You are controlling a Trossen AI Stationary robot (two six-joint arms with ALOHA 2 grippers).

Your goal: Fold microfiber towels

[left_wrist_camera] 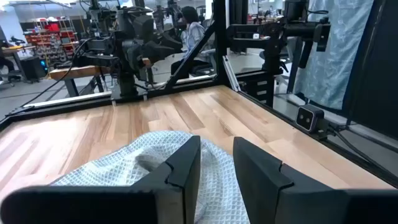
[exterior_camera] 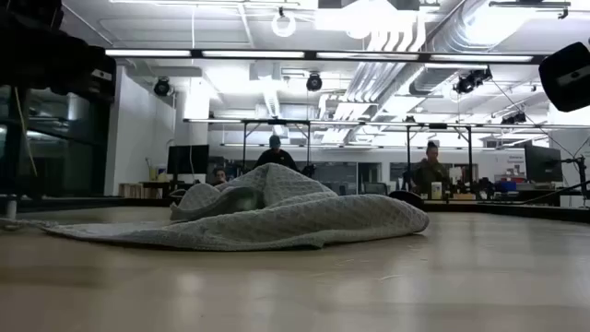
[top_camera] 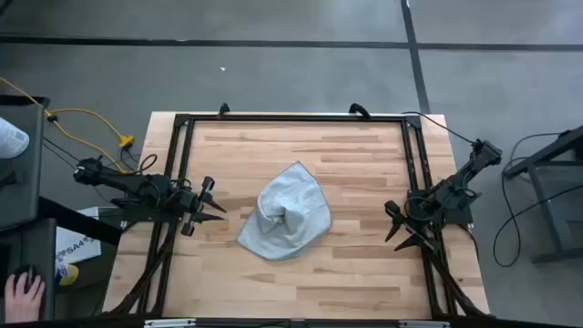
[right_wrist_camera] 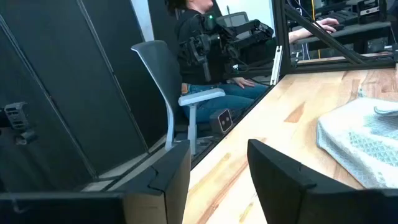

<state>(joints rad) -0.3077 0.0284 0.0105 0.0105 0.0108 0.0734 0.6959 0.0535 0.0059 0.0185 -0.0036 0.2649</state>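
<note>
The light grey-blue microfiber towel (top_camera: 287,219) lies crumpled in the middle of the wooden table, its edges flat on the wood and a raised hump (exterior_camera: 277,189) in its centre. My left gripper (top_camera: 217,211) stands open at the table's left edge, fingers pointing level toward the towel (left_wrist_camera: 155,162), a little short of it. My right gripper (top_camera: 393,232) stands open at the right edge, clear of the towel (right_wrist_camera: 367,140). Neither touches the cloth.
A black metal frame (top_camera: 291,118) runs around the tabletop. Bare wood (top_camera: 301,282) lies on all sides of the towel. A person's hand (top_camera: 23,296) shows beyond the table's near left corner, and people sit in the room behind.
</note>
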